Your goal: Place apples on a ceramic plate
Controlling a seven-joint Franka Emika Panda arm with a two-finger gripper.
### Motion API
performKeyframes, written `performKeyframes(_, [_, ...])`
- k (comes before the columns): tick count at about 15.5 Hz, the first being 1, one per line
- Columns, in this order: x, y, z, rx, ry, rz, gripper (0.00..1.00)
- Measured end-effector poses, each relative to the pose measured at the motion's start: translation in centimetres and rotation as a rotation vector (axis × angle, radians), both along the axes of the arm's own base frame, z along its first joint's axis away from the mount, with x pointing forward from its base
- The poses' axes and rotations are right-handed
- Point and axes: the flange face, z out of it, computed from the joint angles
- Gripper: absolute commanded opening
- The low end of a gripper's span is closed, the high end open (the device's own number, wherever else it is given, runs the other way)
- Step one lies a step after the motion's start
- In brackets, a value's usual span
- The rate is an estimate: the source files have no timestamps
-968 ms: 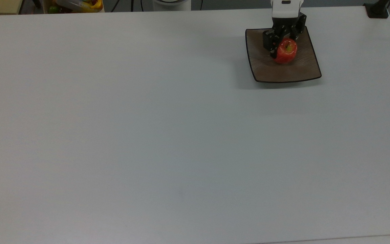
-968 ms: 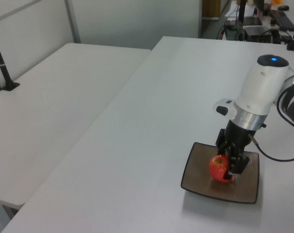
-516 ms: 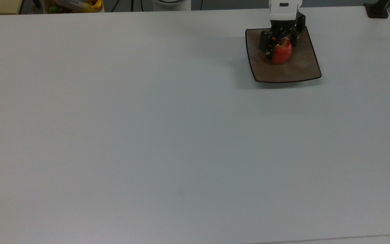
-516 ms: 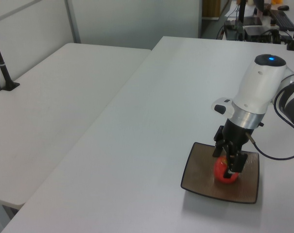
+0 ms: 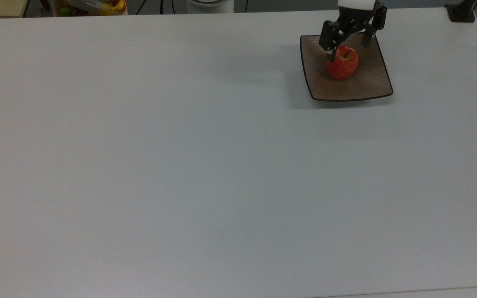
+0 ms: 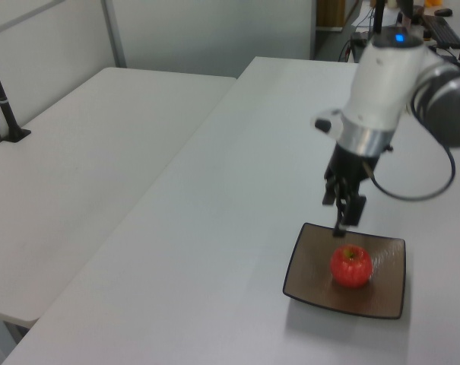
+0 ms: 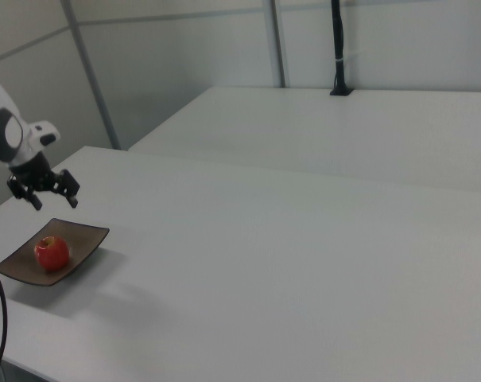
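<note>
One apple (image 5: pixel 342 63) sits upright near mid plate (image 5: pixel 371 85), at far right of table (image 5: pixel 180 165) in top view. Gripper (image 7: pixel 45 193) hangs above it w/ fingers spread, holding nothing.

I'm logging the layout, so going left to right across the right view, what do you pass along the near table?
Gripper raised above the plate's left part → apple → bare right part of the ceramic plate → a long stretch of white table.
</note>
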Motion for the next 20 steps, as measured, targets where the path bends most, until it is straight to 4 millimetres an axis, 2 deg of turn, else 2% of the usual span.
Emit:
performKeyframes(3, [1.5,-2.0,5.3,-0.043,0.034,-0.082,1.0])
performKeyframes(6, [2.6,-5.2,10.3,-0.08,0.061,-0.164,1.0])
performKeyframes(8, [3.7,-8.5,12.9,-0.075,0.056,-0.236,1.0])
performKeyframes(11, [5.3,-14.8,15.8,-0.009,0.07,-0.371,1.0])
performKeyframes(13, [6.1,-19.2,17.1,0.021,0.084,-0.454,1.0])
performKeyframes(15, [6.9,-22.6,17.5,0.03,0.089,-0.516,1.0])
performKeyframes(17, [7.5,-24.9,17.4,0.035,0.093,-0.558,1.0])
performKeyframes(20, [8.0,-27.0,17.3,0.031,0.092,-0.561,1.0])
